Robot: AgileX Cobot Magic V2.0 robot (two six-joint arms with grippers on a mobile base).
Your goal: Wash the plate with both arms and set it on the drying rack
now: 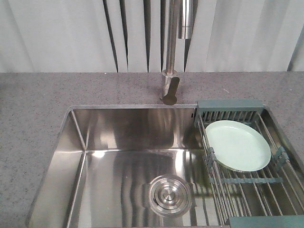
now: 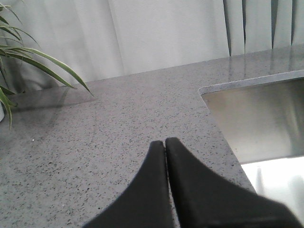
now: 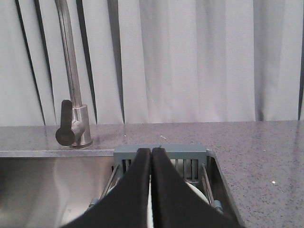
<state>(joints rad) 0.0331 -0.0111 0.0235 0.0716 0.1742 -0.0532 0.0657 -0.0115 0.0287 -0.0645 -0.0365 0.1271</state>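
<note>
The pale mint-green plate lies flat on the wires of the drying rack, which spans the right end of the sink. Neither arm appears in the front view. In the left wrist view my left gripper is shut and empty, hanging over the speckled counter left of the sink. My right gripper is shut too, with nothing in it. It is held level in front of the drying rack, and its black fingers hide most of the plate.
The steel sink has a round drain in its floor. A tall chrome faucet stands behind it, left of the rack. Grey speckled counter surrounds the basin. Plant leaves reach in at the counter's far left.
</note>
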